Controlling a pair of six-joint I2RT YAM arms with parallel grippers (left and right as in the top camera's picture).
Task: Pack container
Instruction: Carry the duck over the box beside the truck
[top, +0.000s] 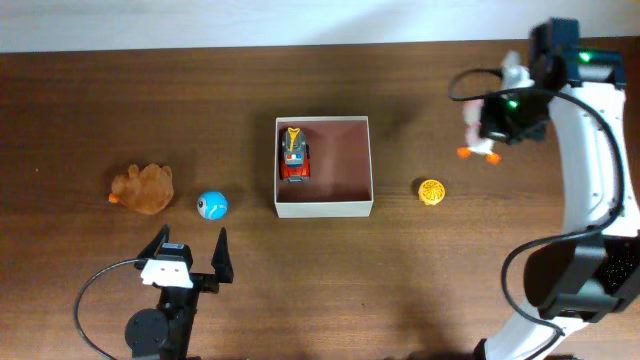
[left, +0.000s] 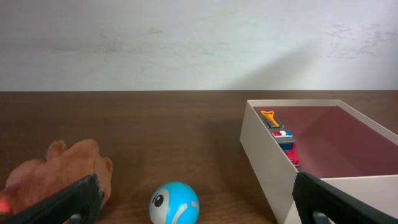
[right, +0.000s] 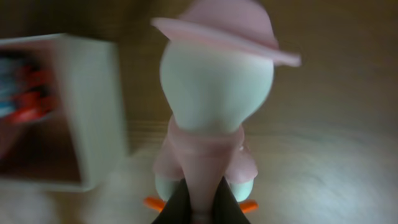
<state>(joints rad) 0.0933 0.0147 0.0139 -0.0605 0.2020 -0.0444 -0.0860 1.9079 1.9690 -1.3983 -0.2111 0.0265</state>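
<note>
Right jaws clamped on pink-hatted duck toy (right: 214, 81), right of container (top: 323, 208); left jaws wide open

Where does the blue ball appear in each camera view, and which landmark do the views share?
Overhead: the blue ball lies left of centre, between the brown plush toy and the container.
Left wrist: the blue ball sits at bottom centre, left of the container.
Right wrist: not in it.
Shared landmark: the container, seen in all three.
</note>
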